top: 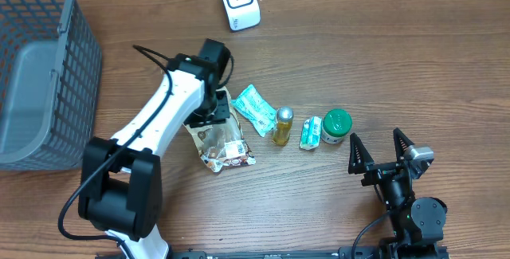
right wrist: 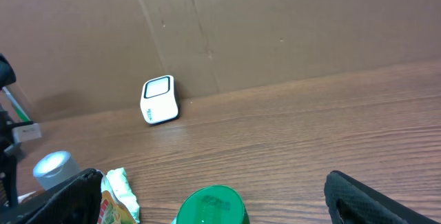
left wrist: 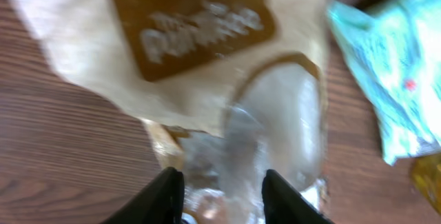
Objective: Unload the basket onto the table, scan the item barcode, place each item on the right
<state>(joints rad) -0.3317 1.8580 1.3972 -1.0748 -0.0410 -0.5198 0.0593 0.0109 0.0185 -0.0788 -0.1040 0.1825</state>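
Observation:
The white barcode scanner (top: 239, 2) stands at the table's far edge and shows again, small, in the right wrist view (right wrist: 159, 100). A brown and clear snack pouch (top: 221, 143) lies flat on the table. My left gripper (top: 209, 114) hangs low over its upper end. In the left wrist view the pouch (left wrist: 193, 31) fills the frame, and the left gripper (left wrist: 224, 189) has its jaws part-way apart astride the clear crinkled part, not pinching it. My right gripper (top: 378, 149) rests open and empty near the front edge, its jaws (right wrist: 210, 182) wide.
A teal packet (top: 256, 109), a yellow bottle (top: 283, 126), a small green-white packet (top: 311, 133) and a green-lidded tub (top: 336, 125) lie in a row right of the pouch. A grey mesh basket (top: 32, 68) stands at the far left. A cardboard wall backs the table.

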